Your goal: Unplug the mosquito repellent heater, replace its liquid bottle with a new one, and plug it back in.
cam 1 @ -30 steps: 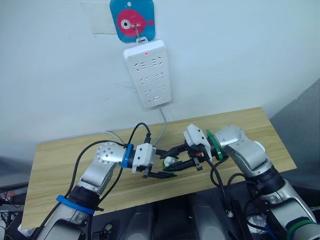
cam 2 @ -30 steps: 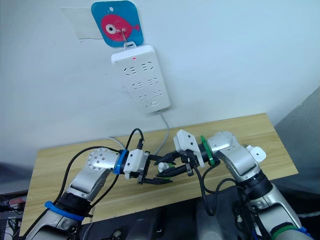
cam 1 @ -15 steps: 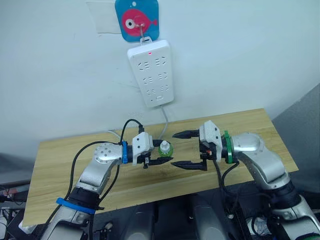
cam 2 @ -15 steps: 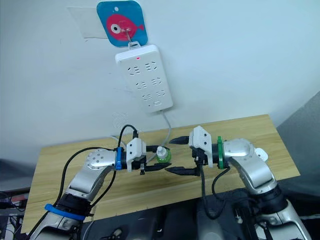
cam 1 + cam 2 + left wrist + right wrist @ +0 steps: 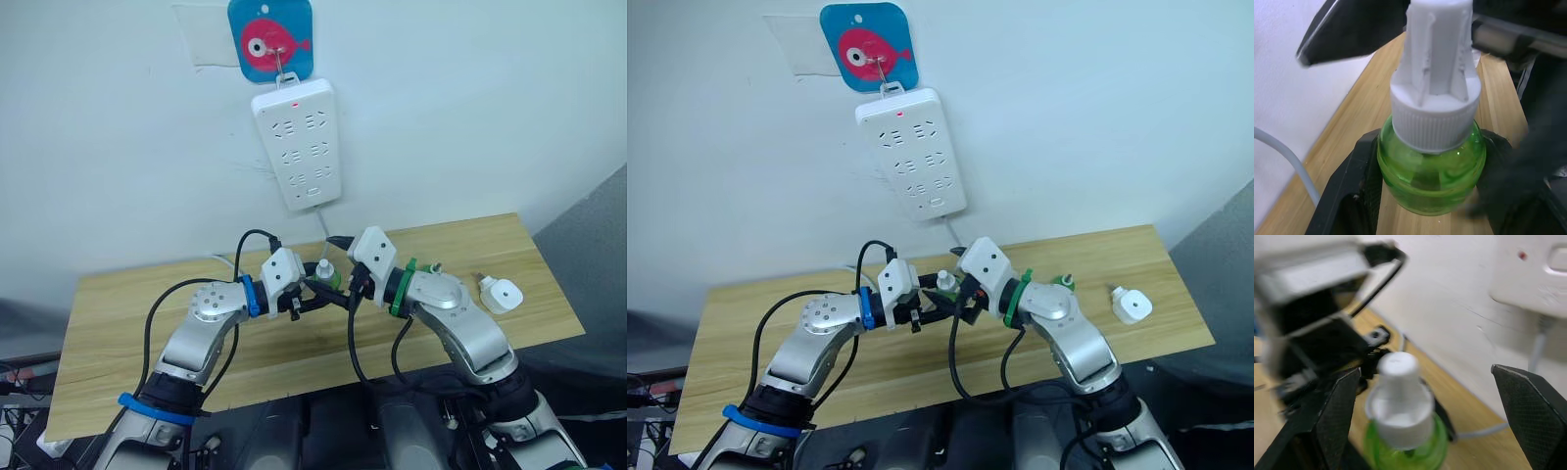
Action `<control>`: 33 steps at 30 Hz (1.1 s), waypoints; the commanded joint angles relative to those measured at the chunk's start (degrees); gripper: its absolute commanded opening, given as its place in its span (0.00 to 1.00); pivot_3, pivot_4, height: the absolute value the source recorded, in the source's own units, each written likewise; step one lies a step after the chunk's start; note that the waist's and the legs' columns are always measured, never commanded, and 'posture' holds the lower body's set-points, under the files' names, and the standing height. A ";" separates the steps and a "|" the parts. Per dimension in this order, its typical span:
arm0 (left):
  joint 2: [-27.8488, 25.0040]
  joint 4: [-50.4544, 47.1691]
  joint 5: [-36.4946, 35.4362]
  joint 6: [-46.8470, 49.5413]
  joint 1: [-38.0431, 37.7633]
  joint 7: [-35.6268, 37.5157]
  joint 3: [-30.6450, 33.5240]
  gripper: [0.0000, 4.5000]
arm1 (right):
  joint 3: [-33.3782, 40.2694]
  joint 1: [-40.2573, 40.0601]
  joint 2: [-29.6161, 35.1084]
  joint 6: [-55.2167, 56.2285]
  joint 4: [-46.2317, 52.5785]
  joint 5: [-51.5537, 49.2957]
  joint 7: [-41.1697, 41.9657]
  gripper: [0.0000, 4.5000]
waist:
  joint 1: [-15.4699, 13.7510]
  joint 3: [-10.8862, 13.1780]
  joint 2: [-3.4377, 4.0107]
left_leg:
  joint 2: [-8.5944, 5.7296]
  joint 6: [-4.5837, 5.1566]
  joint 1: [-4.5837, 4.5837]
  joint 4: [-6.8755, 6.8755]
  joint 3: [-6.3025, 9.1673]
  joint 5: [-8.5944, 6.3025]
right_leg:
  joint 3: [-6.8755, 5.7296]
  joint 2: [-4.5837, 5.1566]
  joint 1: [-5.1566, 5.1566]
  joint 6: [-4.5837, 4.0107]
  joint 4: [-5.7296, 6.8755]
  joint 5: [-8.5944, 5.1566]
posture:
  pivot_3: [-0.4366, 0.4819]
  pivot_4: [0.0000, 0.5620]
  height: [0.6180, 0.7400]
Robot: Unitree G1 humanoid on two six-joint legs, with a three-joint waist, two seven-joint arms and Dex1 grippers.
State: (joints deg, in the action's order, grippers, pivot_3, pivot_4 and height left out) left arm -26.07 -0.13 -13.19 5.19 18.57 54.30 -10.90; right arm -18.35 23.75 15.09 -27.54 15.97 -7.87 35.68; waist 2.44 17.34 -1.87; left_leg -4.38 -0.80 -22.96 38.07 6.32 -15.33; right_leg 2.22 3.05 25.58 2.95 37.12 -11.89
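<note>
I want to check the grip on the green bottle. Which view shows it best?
The left wrist view: the green bottle with its white cap sits close up, clamped between the left gripper fingers. The right wrist view shows it from above, between the open right gripper fingers. The eye views show it small, between both grippers.

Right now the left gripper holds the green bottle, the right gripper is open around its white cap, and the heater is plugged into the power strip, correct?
Not quite: the heater lies on the table, unplugged, as the right eye view shows. The rest holds: the left gripper clamps the green bottle, and the right gripper is open around its white cap.
</note>
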 commanded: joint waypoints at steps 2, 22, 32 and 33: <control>0.18 -2.54 -0.18 -0.06 -0.22 0.10 -0.11 0.50 | 3.76 -0.57 2.69 1.77 2.58 -1.41 1.25 1.00 | 0.05 0.00 0.00 | -0.01 0.01 0.00 0.00 -0.02 0.00 | 0.02 0.00 -0.01 0.00 -0.02 0.00 | 0.38 0.46 1.00; -1.23 -3.86 -0.46 -0.49 -1.98 1.35 0.09 0.50 | 5.28 -4.27 10.33 -3.10 11.86 -12.46 9.45 1.00 | 0.65 -1.32 -0.02 | 0.02 0.02 0.01 0.00 -0.10 -0.01 | 0.07 -0.01 -0.02 0.00 -0.03 0.00 | 0.38 0.36 1.00; -1.25 -4.31 -0.23 -0.14 -1.97 1.40 0.15 0.50 | -0.10 1.64 3.90 2.42 1.34 -4.05 4.27 1.00 | 0.22 -2.00 0.03 | -0.03 0.01 0.04 0.04 -0.10 0.00 | 0.08 0.00 -0.05 0.00 -0.05 0.00 | 0.40 0.37 1.00; -1.32 -4.37 -0.27 -0.07 -2.06 1.41 0.20 0.50 | 0.44 1.81 3.91 2.57 0.80 -3.89 4.18 1.00 | 0.21 -2.01 0.03 | -0.03 0.01 0.04 0.05 -0.10 0.00 | 0.08 0.00 -0.05 0.00 -0.03 0.00 | 0.40 0.37 1.00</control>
State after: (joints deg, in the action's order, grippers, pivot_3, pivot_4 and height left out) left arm -27.22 -2.20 -13.25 5.69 16.68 55.65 -10.92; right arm -19.26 24.68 19.16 -26.65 16.06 -12.06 40.37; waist 2.65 15.33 -1.84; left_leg -4.40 -0.79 -22.92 38.12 6.22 -15.33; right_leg 2.29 3.05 25.53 2.95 37.10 -11.88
